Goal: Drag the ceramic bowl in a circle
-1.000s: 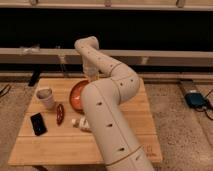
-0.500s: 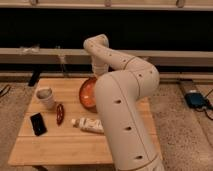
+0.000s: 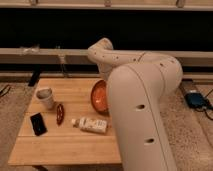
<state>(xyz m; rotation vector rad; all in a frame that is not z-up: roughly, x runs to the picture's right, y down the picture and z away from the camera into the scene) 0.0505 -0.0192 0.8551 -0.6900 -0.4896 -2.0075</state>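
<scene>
Rightward across the wooden desk the wide, shallow orange-red glazed ceramic bowl has been carried since the earlier frames, away from the pale grey-white cup and past the desk's middle. The robot's bulky white arm has been swung the same way and is now seen covering the bowl's right part and the whole right side of the desk. The white bottle lying on its side is left where it was, near the bowl's front edge. The small dark-red oblong object and the flat black rectangular object are found to its left.

The gripper is hidden behind the arm, somewhere at the bowl's covered side. It is closed narrow, though whether the rim is pinched cannot be seen. A stretch of the circle is judged to be traced. The arc is yet to be curved round and closed, and the bottle is to be avoided on the way.
</scene>
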